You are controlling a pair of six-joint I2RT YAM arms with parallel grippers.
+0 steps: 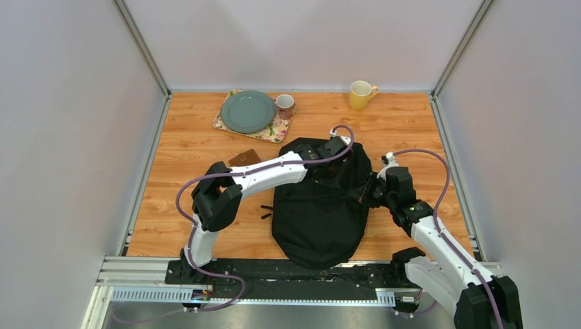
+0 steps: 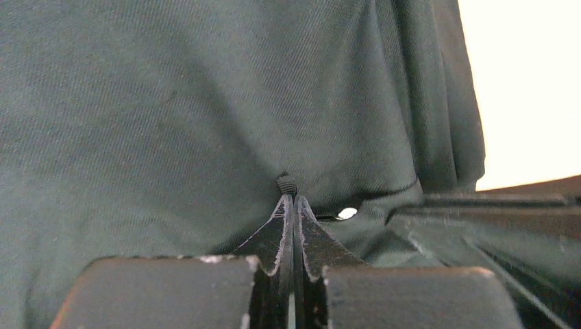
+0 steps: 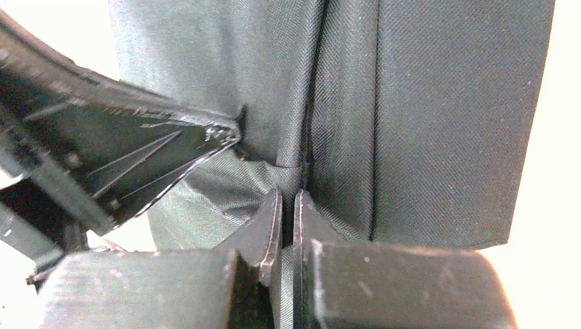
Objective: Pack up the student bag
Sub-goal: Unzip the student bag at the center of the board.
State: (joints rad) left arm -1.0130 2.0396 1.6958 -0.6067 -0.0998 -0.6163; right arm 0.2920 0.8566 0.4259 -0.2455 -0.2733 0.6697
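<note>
Top external view showed the black bag (image 1: 318, 226) lying flat in the middle of the wooden desk (image 1: 185, 151), its rounded end toward the arm bases and its far end under the left wrist. The left gripper (image 2: 293, 202) reached over the bag's far end from the left. In the left wrist view its jaws were pressed together, the tips against the dark fabric with a small ribbed nub (image 2: 286, 184) right at them; whether that nub was pinched could not be told. The right gripper (image 3: 288, 200) came in at the bag's right edge. The right wrist view showed its jaws nearly together, clamped on a fold of the bag's fabric beside a seam, with the left gripper close by on the left. At the far side of the desk sat a flowered tray (image 1: 277, 130) carrying a grey-green plate (image 1: 247, 111), with 1 pinkish mug (image 1: 285, 105) at its right corner. A yellow mug (image 1: 360, 94) stood apart to the right, and a small brown thing (image 1: 244, 158) lay just beside the left arm.
</note>
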